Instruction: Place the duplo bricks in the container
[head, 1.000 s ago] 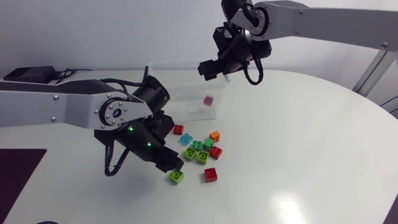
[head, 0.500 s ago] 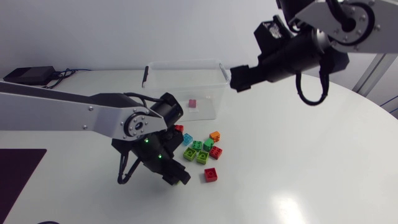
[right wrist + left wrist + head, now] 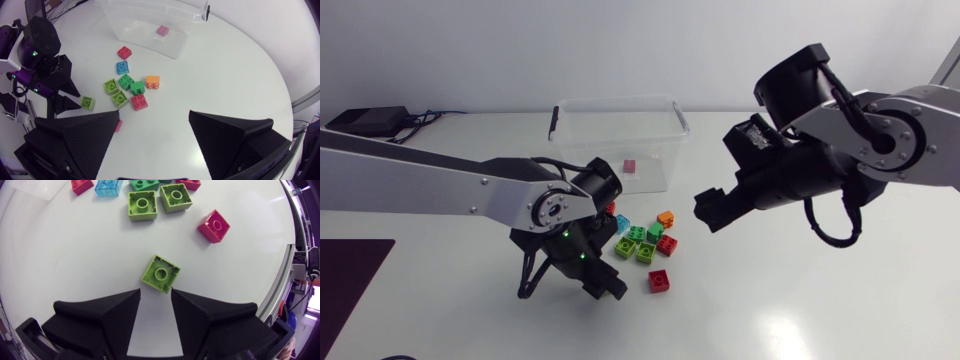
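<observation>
A lone lime brick (image 3: 160, 274) lies on the table just ahead of my left gripper (image 3: 156, 292), whose fingers stand slightly apart with nothing between them. In the head view that left gripper (image 3: 607, 286) hides this brick. A red brick (image 3: 659, 281) lies just to its right. A cluster of several bricks (image 3: 642, 240) sits between there and the clear container (image 3: 654, 150), which holds one pink brick (image 3: 629, 166). My right gripper (image 3: 709, 210) hangs wide open and empty above the table, right of the cluster (image 3: 129, 88).
A black device (image 3: 365, 118) with cables lies at the back left. A dark mat (image 3: 348, 275) covers the front left. White tabletop stretches to the right and front of the bricks.
My right arm swung away from above the container, down and to the right of the bricks, its fingers spreading wider. My left gripper moved down, just behind the lone lime brick.
</observation>
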Controlling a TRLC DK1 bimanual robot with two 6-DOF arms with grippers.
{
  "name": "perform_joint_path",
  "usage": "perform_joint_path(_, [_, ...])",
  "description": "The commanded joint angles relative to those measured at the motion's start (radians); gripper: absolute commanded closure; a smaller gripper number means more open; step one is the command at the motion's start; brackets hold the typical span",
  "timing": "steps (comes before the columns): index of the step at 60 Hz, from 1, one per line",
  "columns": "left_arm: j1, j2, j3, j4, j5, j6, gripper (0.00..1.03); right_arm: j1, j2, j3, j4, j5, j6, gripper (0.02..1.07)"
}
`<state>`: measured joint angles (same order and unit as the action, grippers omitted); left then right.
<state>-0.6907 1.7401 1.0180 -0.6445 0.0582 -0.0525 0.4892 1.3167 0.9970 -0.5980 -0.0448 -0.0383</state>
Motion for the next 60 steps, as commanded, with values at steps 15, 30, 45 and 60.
perform_joint_path(15, [-0.036,-0.021,-0.012,0.048,-0.07,0.075,0.23,0.042,-0.01,-0.066,0.012,0.0,-0.021,0.07])
perform_joint_path(30, [-0.04,0.07,-0.004,0.091,-0.07,0.138,0.23,0.055,-0.013,-0.083,0.015,-0.001,-0.025,0.07])
perform_joint_path(45, [-0.043,0.099,-0.042,0.163,-0.047,0.166,0.67,0.104,0.013,-0.139,0.058,0.0,-0.017,0.07])
perform_joint_path(60, [-0.036,-0.033,-0.065,0.151,-0.047,0.166,0.71,0.152,0.128,-0.169,0.084,-0.001,0.011,0.07])
